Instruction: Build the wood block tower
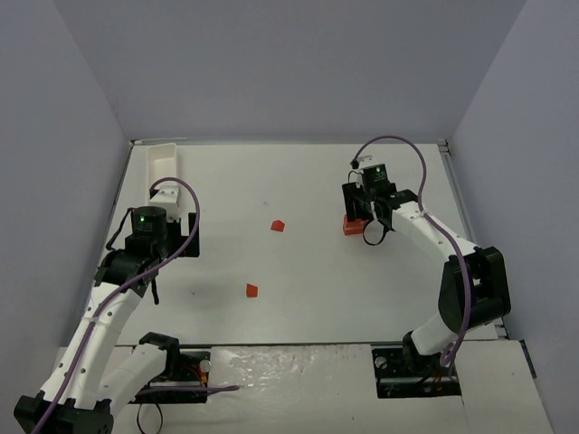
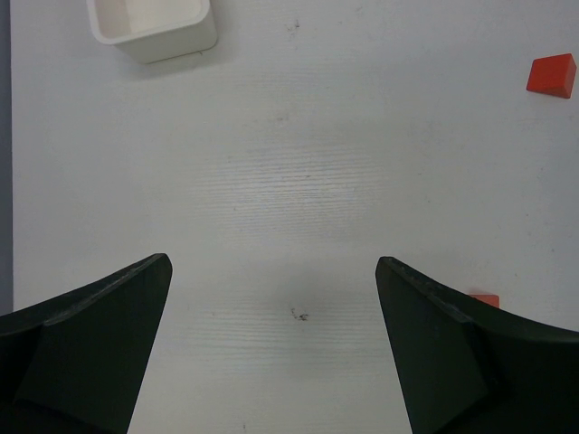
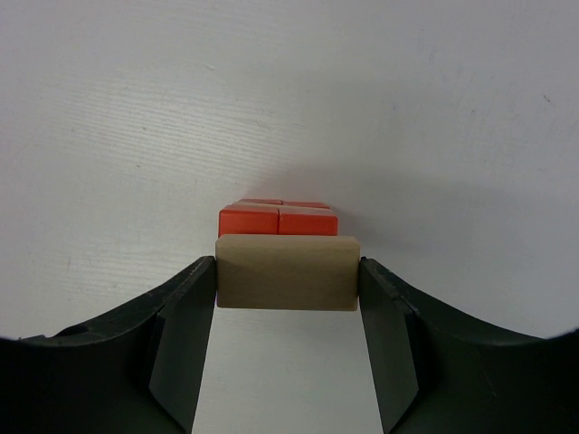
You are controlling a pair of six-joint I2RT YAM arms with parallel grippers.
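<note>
Your right gripper [image 3: 288, 282] has its jaws part-way closed on a tan block [image 3: 286, 268]. One finger presses flat against each end, so the block is held level across the gap. Directly beyond it in the wrist view stand the red cubes [image 3: 278, 218] of the wood block tower [image 1: 351, 226], at least two side by side with more behind. The tan block sits at their near edge, and you cannot tell from this angle whether it touches them or hangs just clear. From above, the tower is on the table [image 1: 317, 307] at about 3 o'clock of the table's middle, with the right gripper right over it. A loose red block [image 1: 277, 226] lies at 9 o'clock of the tower, well apart from it, and a second loose red block [image 1: 252, 290] lies at 7 o'clock of the first. Your left gripper [image 2: 273, 271] is spread wide with nothing between its fingers. It hovers over bare table on the 9 o'clock side, just at 6 o'clock of the white tray [image 1: 164, 163], which lies along the table's edge in the 10 o'clock corner.
</note>
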